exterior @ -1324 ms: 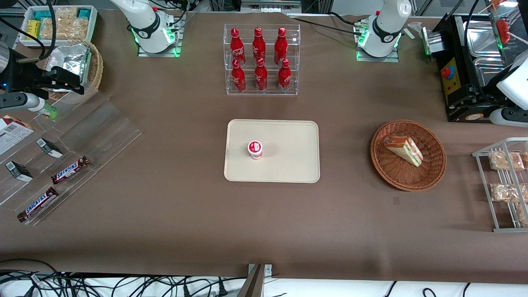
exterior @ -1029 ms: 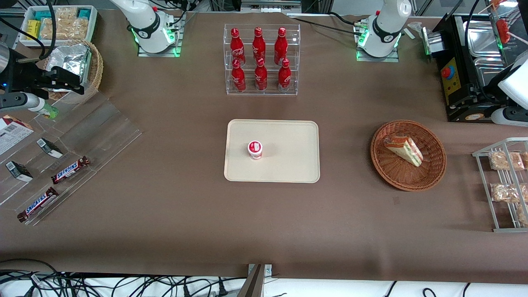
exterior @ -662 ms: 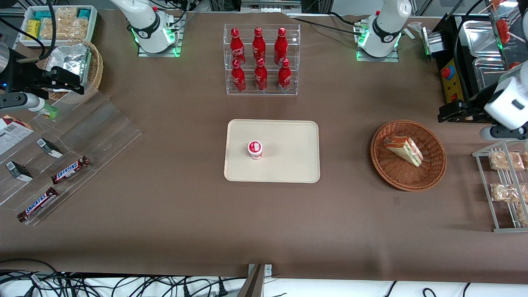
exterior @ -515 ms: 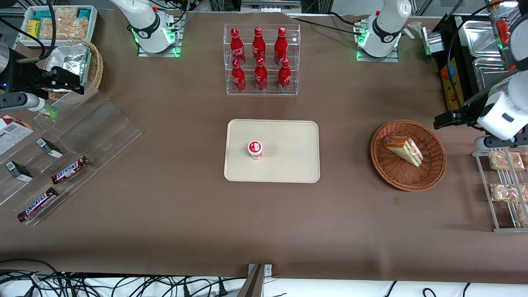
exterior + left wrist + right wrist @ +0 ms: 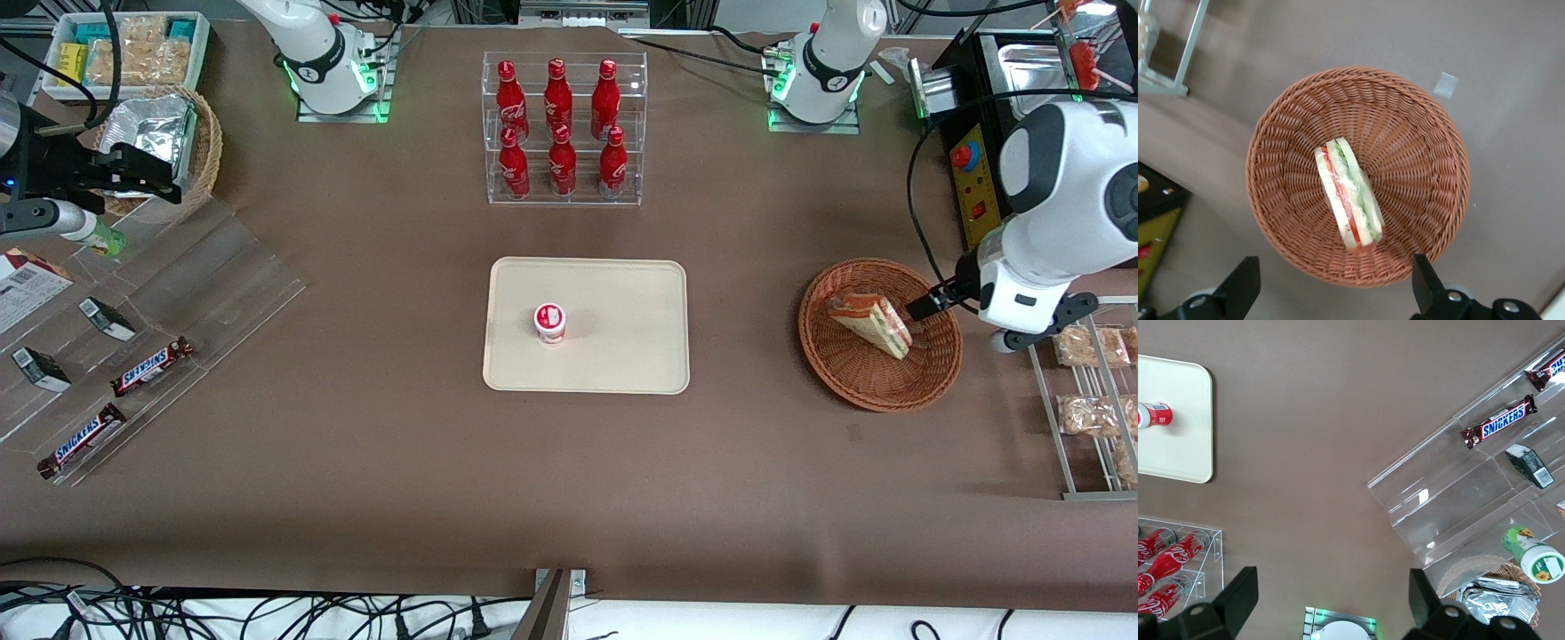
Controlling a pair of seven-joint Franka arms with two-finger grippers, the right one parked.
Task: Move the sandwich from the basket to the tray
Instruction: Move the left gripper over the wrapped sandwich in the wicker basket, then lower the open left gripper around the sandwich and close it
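Above the basket [image 5: 880, 334], over its edge toward the working arm's end of the table, hangs the gripper [image 5: 1335, 293], its two fingers [image 5: 1243, 285] spread wide with nothing between them. Straight below it, down in the basket, lies the sandwich [image 5: 1347, 193], a wrapped wedge on its side, its red and green layers showing; it is clear of both fingers and lines up with the gap between them. In the front view only a dark fingertip of the gripper [image 5: 925, 307] shows past the white wrist, just beside the sandwich [image 5: 871, 324].

Well away from the gripper, toward the parked arm's end, sits the tray [image 5: 613, 356] with a small red-and-white cup [image 5: 549, 322] upright on it. A rack [image 5: 563, 129] of red bottles stands farther from the front camera than the tray. Close by the gripper, a wire rack [image 5: 1080, 400] holds bagged snacks.
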